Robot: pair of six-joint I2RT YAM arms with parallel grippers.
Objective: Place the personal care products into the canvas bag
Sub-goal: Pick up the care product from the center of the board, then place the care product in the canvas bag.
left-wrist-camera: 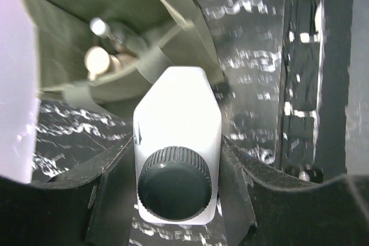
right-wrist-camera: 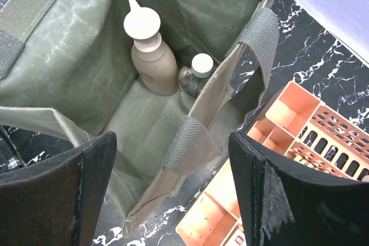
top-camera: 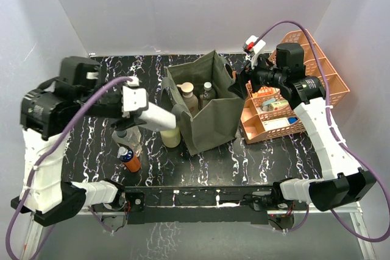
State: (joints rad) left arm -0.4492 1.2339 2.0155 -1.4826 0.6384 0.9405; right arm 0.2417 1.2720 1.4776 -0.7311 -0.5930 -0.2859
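Two already standing inside the canvas bag (top-camera: 210, 123): a tan bottle (right-wrist-camera: 151, 56) with a beige cap and, right beside it, a darker bottle (right-wrist-camera: 193, 79) with a pale cap, both tucked against the far wall.

Left jaws clamped on a white bottle (left-wrist-camera: 176, 108) with a black screw cap, gripped by its sides and held just off the bag's left rim, bag mouth open right ahead of it.

Right jaws spread wide apart over the bag's right side, with a fabric wall and a webbing strap handle (right-wrist-camera: 193, 145) sitting in the gap between the fingers (right-wrist-camera: 55, 191). No sign of pinching either one.

Out on the black marbled worktop (top-camera: 256, 162), left of the bag:
- pale yellow bottle (top-camera: 171, 136) hard up against the bag's near-left corner, touching or not, can't tell
- clear bottle (top-camera: 126, 139) with a black cap, partly hidden under the left arm
- orange bottle (top-camera: 131, 164) with a blue-and-white top, nearest the front edge

Worth noting for clearance: orange lattice tray organizer (top-camera: 317, 83) crowding the bag's right side, just beside the right arm, with small items in its near compartments. Purple cables looping over both arms too.
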